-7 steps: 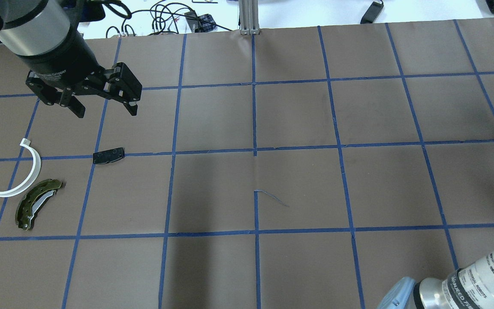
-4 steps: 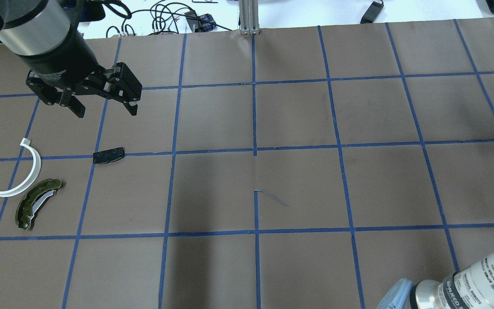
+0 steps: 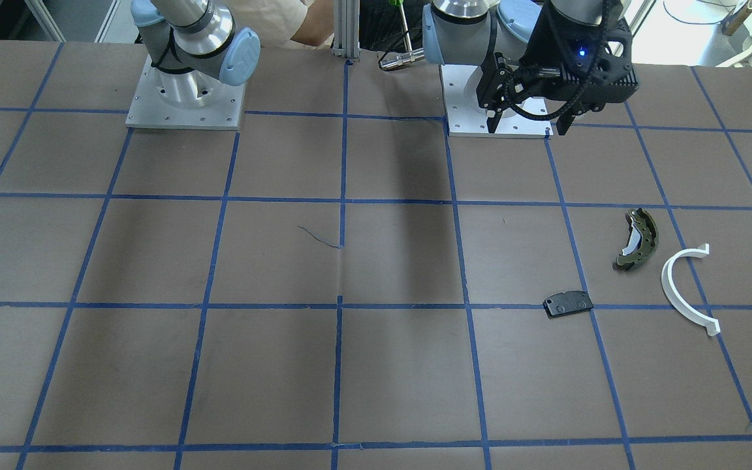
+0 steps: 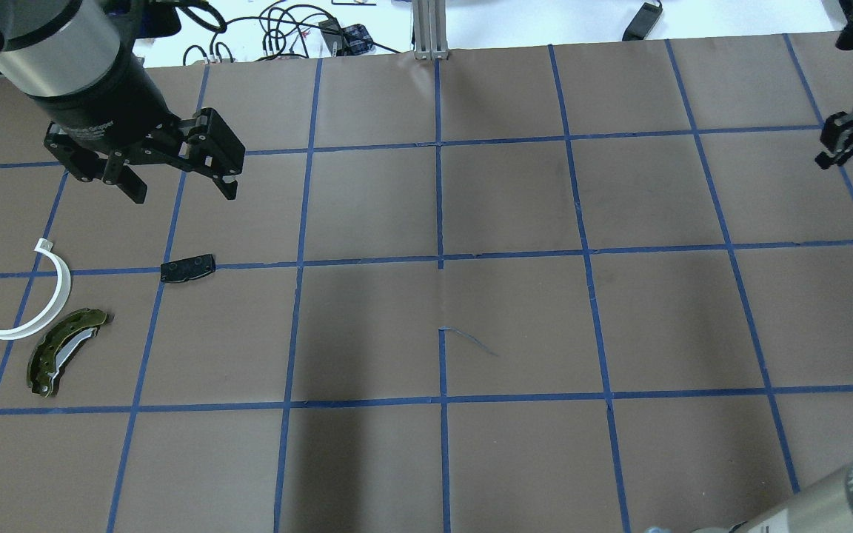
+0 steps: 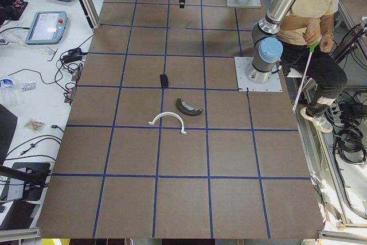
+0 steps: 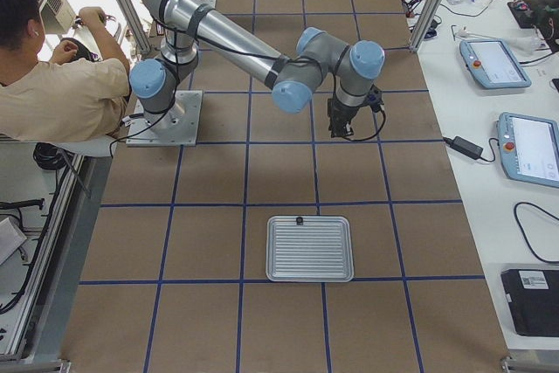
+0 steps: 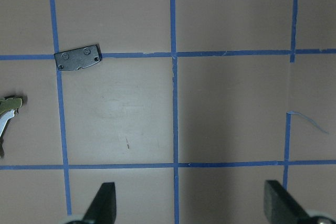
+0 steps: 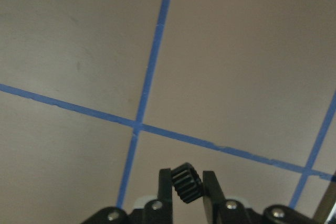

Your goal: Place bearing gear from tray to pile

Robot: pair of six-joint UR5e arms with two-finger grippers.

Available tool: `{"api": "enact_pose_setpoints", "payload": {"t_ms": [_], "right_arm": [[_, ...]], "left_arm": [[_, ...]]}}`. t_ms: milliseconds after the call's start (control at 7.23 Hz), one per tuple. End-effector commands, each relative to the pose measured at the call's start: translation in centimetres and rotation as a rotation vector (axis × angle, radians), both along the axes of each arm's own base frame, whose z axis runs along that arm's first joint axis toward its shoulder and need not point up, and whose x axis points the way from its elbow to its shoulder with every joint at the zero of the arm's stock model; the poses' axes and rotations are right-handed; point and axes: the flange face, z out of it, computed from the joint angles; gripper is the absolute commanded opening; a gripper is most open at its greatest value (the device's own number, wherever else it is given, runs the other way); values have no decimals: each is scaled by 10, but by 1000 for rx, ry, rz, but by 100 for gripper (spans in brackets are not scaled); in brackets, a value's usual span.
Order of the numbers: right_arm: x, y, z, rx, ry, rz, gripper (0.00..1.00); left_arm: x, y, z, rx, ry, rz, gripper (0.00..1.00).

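My right gripper (image 8: 186, 195) is shut on a small black toothed bearing gear (image 8: 186, 183) and holds it above the brown mat. It shows at the far right of the overhead view (image 4: 837, 152), and beyond the tray in the exterior right view (image 6: 341, 126). The pile lies far left: an olive-green brake shoe (image 4: 64, 359), a white half-ring (image 4: 34, 296) and a flat black pad (image 4: 187, 268). My left gripper (image 4: 175, 183) is open and empty, hovering behind the pad (image 7: 77, 57). The ribbed metal tray (image 6: 309, 249) lies at the table's right end.
A small dark item (image 6: 299, 220) sits at the tray's far rim. Blue tape lines grid the brown mat (image 4: 515, 318). Cables and a metal post (image 4: 430, 29) lie past the far edge. An operator (image 6: 52, 85) sits beside the robot bases.
My right gripper has come into the overhead view at the far right, and that arm's lower segment has slid off toward the bottom right corner. The left arm and the pile have not moved.
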Motion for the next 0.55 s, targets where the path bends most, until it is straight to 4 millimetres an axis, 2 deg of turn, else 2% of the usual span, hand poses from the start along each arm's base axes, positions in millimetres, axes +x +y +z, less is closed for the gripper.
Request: {"api": "enact_pose_setpoints", "payload": {"t_ms": [0,276,415], "right_arm": [[142,8,13,1,27,-146,0],[258,20,9,7,10,-271,0],[304,25,0,2,17,-315,0]], "left_arm": [[0,0,0,0,0,0,100],[0,0,0,0,0,0,100],[0,0,1,-2,0,0,100]]}}
